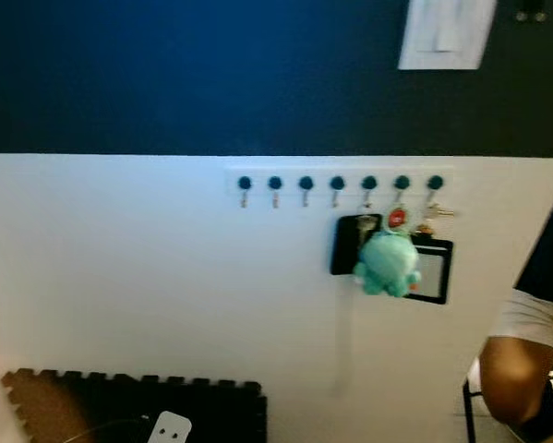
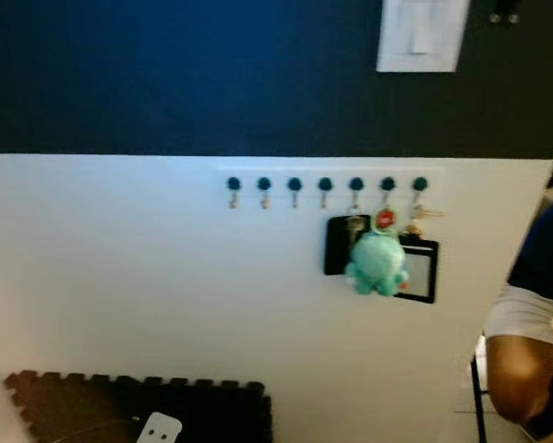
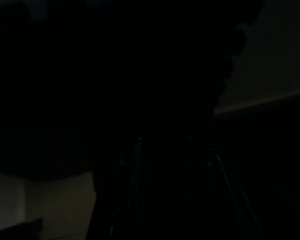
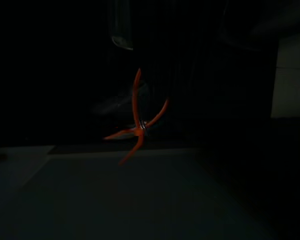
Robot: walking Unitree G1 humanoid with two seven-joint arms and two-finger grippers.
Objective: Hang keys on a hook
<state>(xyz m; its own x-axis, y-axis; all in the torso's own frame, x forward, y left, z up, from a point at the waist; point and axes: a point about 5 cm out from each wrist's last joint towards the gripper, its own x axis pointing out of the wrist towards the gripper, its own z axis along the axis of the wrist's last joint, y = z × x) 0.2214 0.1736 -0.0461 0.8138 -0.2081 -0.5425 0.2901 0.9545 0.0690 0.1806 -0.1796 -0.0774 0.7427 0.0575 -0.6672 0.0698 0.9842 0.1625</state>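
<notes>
in the dark right wrist view the right gripper has an orange strap dangling from between its fingers; whether they clamp it i cannot tell. the left wrist view is too dark to judge. ahead, a hook rail on the white wall carries a teal plush and keys toward its right end. a person's bent leg and torso sit at the right edge.

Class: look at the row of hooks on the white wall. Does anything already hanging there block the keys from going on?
Partly. A teal plush keychain, black holders and keys occupy the three right hooks. The four left hooks hang bare, nothing visible before them.
</notes>
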